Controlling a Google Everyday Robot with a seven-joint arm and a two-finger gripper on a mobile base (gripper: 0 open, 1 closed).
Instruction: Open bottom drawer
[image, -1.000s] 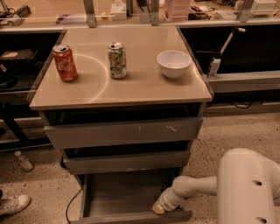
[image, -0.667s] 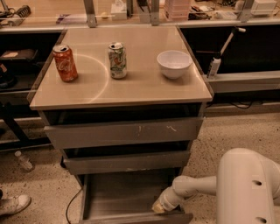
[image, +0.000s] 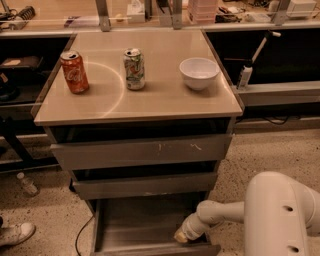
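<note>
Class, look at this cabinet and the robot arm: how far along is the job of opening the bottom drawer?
Mostly done: the bottom drawer stands pulled out, its grey tray exposed below the middle drawer front. In hand: the pincer sits at the tray's front right corner. Left: perhaps backing the pincer away.

Drawers: three, including the pulled-out bottom drawer (image: 145, 227). Cans: two (image: 74, 72) (image: 134, 69). Bowl (image: 199, 73): one. Gripper (image: 182, 236): one, at bottom drawer's front edge.

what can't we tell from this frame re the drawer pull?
- Gripper, at the bottom drawer's front right corner: finger state unreadable, too small and seen end-on.
- Bottom drawer front slat: cut off by the frame's lower edge.
- Drawer's rear interior: shadowed under the middle drawer.
</note>
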